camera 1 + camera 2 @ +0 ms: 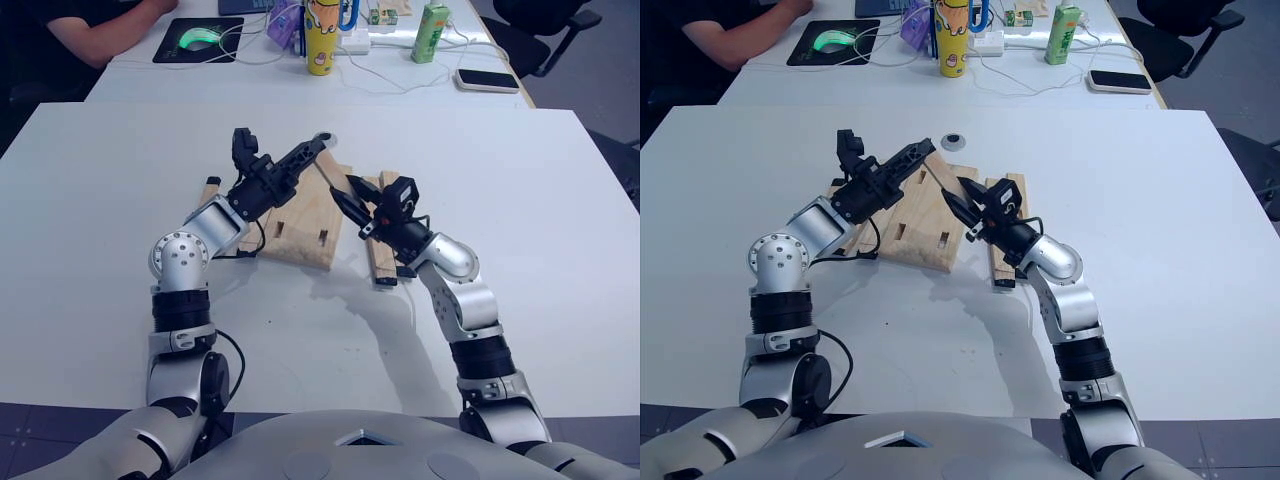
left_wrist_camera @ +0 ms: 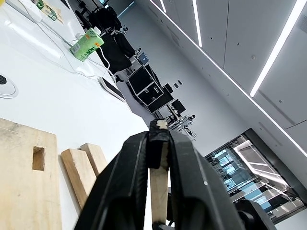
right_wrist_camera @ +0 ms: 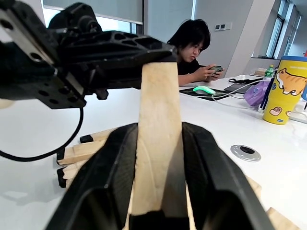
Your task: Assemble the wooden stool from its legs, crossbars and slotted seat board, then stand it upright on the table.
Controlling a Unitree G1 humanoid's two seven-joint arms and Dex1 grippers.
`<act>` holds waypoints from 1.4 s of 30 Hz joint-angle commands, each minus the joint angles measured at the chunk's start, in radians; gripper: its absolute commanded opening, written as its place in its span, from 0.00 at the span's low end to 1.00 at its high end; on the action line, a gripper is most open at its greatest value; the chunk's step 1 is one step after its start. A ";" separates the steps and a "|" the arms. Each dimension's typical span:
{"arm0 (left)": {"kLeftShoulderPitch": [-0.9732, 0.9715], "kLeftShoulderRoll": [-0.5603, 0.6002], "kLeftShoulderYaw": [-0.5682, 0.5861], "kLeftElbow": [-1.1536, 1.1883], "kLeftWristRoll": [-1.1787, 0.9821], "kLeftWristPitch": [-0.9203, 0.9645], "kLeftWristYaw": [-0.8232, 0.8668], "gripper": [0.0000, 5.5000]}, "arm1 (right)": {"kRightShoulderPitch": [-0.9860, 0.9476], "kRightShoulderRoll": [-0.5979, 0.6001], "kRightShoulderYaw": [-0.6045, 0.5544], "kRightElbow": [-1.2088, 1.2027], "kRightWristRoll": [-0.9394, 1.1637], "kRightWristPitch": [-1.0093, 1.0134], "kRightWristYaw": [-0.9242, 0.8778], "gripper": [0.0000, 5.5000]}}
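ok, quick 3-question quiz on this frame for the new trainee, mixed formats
1. True or false: the left gripper and the right gripper clamp the same wooden stool piece.
2. Where is the slotted seat board? A) lying flat on the table; B) standing on its legs; C) lifted in a gripper.
3. Fill in: the cartoon cup on the far desk is ____ in colour.

Key: 1 true; 2 A; 3 yellow.
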 commanded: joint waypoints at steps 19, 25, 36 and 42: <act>0.079 0.038 0.019 0.105 0.482 -0.590 0.042 0.09 | -0.003 -0.039 -0.047 0.148 -0.094 -0.060 -0.080 0.38; 0.091 0.055 0.019 0.192 0.541 -0.635 0.039 0.09 | -0.001 -0.034 -0.040 0.148 -0.091 -0.062 -0.075 0.38; 0.090 0.079 -0.003 0.259 0.613 -0.686 0.046 0.09 | -0.006 -0.032 -0.031 0.139 -0.093 -0.050 -0.071 0.38; 0.111 0.069 -0.111 0.276 0.742 -0.730 0.062 0.09 | 0.002 -0.035 -0.012 0.129 -0.111 -0.048 -0.076 0.38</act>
